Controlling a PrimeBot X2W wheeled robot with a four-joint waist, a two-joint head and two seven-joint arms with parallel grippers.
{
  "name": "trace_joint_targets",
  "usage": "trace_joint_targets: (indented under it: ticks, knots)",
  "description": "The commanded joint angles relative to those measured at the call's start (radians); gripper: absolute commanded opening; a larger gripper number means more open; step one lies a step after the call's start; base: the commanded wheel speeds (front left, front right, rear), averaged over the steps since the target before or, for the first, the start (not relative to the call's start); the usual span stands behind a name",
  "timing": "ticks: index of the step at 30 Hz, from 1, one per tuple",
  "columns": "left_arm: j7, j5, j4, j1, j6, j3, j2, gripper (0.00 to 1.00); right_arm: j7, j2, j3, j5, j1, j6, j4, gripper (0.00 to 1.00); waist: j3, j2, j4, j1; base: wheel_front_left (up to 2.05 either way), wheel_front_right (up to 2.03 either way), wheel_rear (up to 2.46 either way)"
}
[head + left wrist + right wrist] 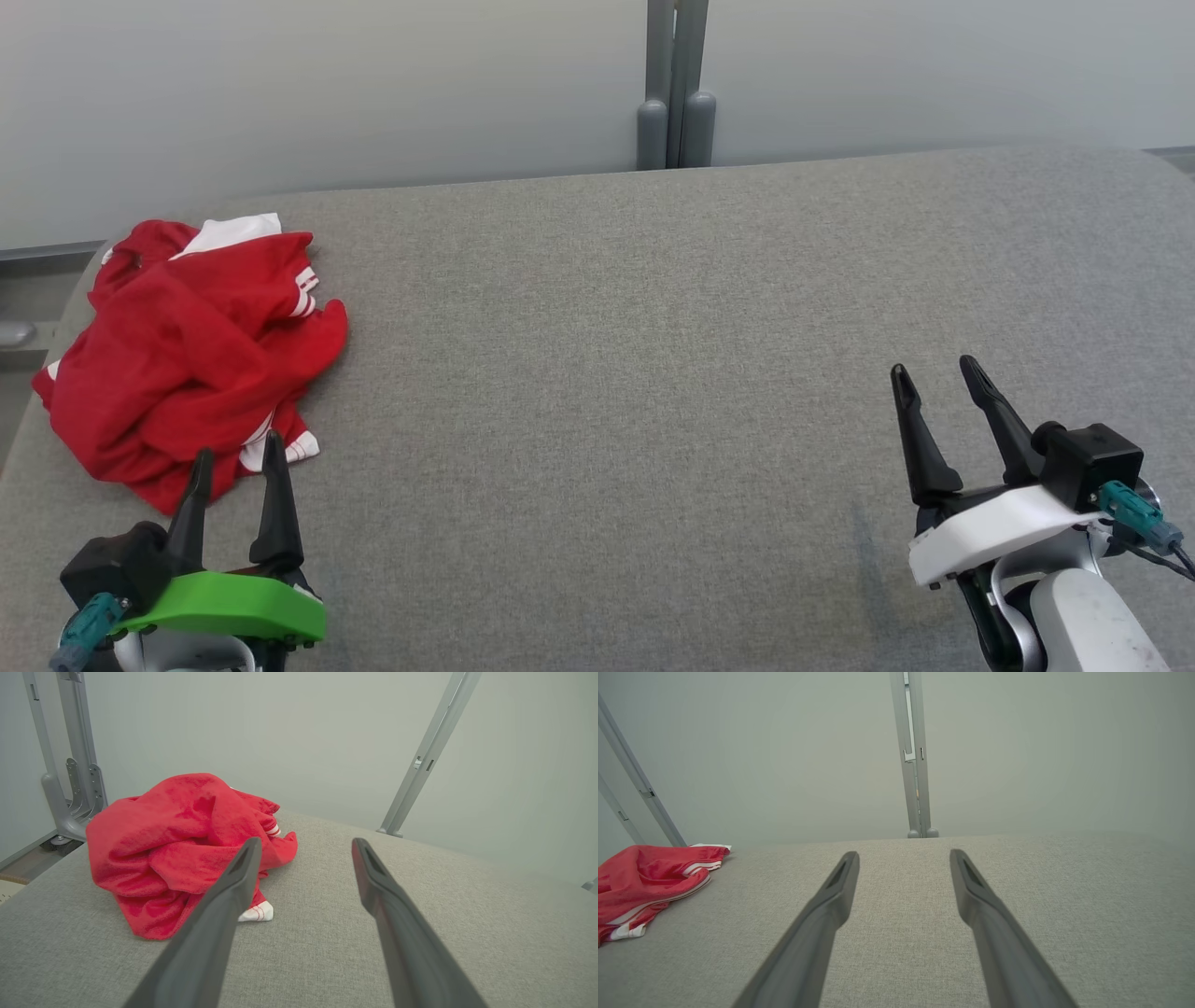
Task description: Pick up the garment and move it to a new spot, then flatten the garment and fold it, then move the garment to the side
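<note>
Head view: the red garment [191, 350] lies crumpled at nine o'clock on the grey table [653, 373], untouched; the left gripper [238, 455] and right gripper [934, 369] spread wide, empty; every step remains.

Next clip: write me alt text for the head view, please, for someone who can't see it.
A crumpled red garment with white stripes lies at the far left of a grey fabric surface. The left gripper, open, points at its near edge; the right gripper, also open, hovers over bare fabric at lower right.
</note>
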Motion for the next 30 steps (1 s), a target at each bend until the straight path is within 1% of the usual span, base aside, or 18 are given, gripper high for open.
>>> trace_joint_targets:
  ticks: [1, 13, 30]
  knots:
    - [-0.011, 0.030, 0.000, 0.010, -0.003, -0.004, 0.015, 1.00, -0.013, -0.008, 0.004, -0.033, -0.011, 0.001, -0.009, 1.00, -0.001, 0.0000, 0.001, 0.0000, 0.00, 0.00, 0.00]
    - [-0.040, 0.115, 0.029, 0.017, -0.003, -0.018, 0.031, 1.00, -0.039, -0.027, -0.005, -0.136, 0.005, 0.000, -0.005, 1.00, -0.005, 0.0000, 0.001, 0.0000, 0.00, 0.00, 0.00]
    - [-0.071, 0.212, 0.056, 0.023, -0.004, -0.034, 0.050, 1.00, -0.069, -0.028, -0.013, -0.228, 0.016, 0.001, 0.008, 1.00, -0.003, 0.0000, -0.002, 0.0000, 0.00, 0.00, 0.00]
